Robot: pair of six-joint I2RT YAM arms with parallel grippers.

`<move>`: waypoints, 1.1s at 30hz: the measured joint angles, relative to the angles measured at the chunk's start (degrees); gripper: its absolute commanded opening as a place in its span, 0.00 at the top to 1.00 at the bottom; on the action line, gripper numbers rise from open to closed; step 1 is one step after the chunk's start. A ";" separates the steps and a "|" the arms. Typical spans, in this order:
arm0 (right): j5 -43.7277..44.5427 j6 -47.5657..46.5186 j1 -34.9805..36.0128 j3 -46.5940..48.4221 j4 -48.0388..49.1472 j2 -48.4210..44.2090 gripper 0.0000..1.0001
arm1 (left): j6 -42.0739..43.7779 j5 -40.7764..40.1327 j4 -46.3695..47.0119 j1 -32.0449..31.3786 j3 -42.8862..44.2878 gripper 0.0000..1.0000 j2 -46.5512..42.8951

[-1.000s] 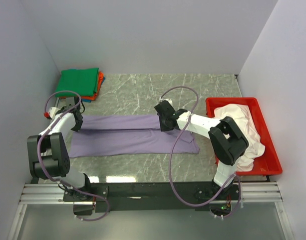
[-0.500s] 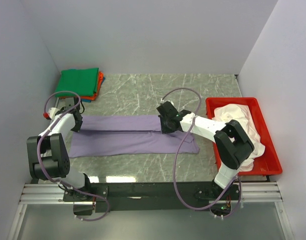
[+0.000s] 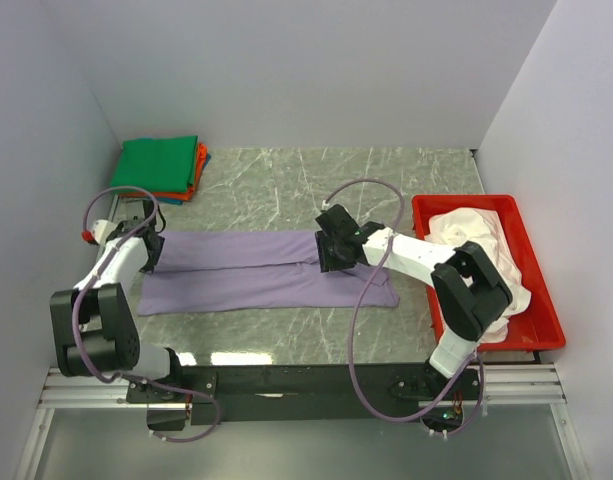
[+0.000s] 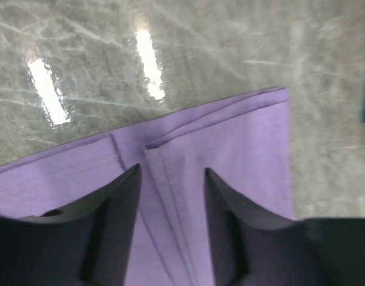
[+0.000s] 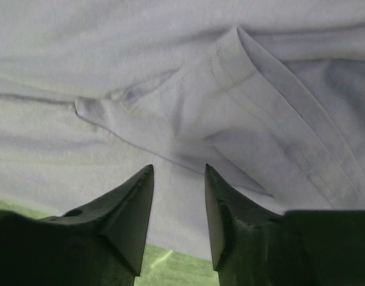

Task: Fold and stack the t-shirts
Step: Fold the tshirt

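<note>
The grey marbled bench [image 3: 386, 170] carries everything. Across its middle lies the lavender t-shirt [image 3: 256, 275], folded lengthwise into a long band, with the line where the two halves meet running along it. Off the shirt's right end sits the red tray [image 3: 546, 338], holding a crumpled pale t-shirt [image 3: 481, 235]. Beyond the shirt's far left corner rests the folded stack [image 3: 158, 165], green on top with orange-red showing beneath.

The left claw [image 4: 172, 173] hangs over the shirt's left end, released, with nothing between its fingers and the doubled hem edges right under it. The right claw [image 5: 178, 170] sits over the shirt a little right of its middle, likewise spread and empty, above a sleeve hem.

To my eye the lengthwise fold is laid and the crosswise fold comes next. Done well, both claws pinch every layer at matching corners of one end, lift low, and carry across evenly so the edges line up without dragging creases.
</note>
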 measured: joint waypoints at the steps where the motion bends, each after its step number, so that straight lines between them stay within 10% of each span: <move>1: -0.04 0.02 -0.02 -0.33 -0.17 -0.63 0.51 | 0.63 0.02 0.13 0.02 -0.02 0.42 -0.94; 8: 1.62 2.58 -3.65 -1.25 -1.86 -9.66 0.51 | 5.57 4.09 3.15 -1.29 -0.02 0.34 -8.96; 13: 1.95 5.18 -12.72 -7.08 -0.81 -17.44 0.52 | 10.73 6.99 7.08 -13.99 1.07 0.30 -9.09; 23: -1.22 9.97 -24.41 -22.67 0.15 -27.04 0.54 | 20.98 12.39 17.51 -43.43 12.48 0.25 8.92; 33: -7.67 11.89 -29.68 -27.87 4.72 -26.71 0.57 | 27.91 19.02 22.08 -52.50 22.82 0.25 22.93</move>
